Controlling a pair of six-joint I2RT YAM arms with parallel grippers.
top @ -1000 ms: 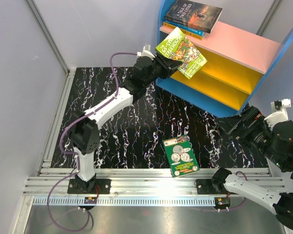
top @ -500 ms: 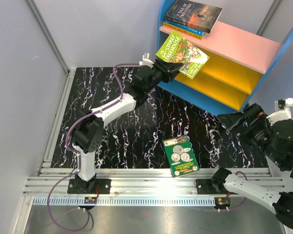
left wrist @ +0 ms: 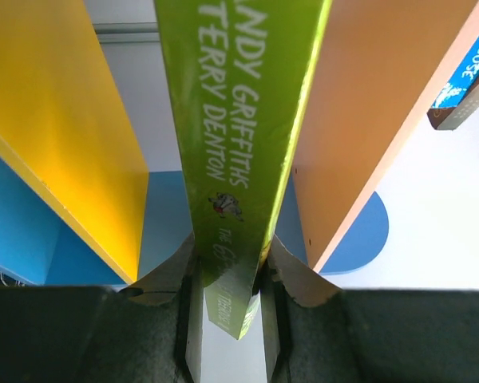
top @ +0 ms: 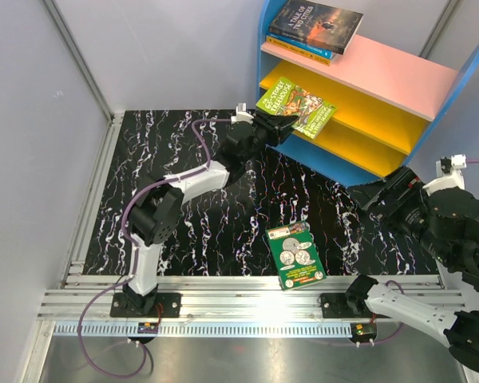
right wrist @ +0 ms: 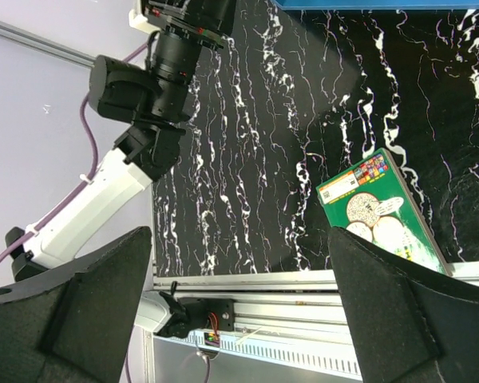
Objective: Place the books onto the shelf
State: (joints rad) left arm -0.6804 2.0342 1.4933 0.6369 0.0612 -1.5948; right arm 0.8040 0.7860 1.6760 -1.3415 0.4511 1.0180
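Lime-green book (top: 295, 104) at upper gap of the shelf (top: 463, 80)
Left fingers (left wrist: 303, 279) grasp its edge; right fingers (right wrist: 391, 303) spread wide, empty, above the desk (top: 223, 231).

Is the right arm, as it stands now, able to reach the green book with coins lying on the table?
Probably yes. The green book lies flat and uncovered on the table. The right gripper hangs over the table nearby, jaws wide open and empty. Nothing stands between them.
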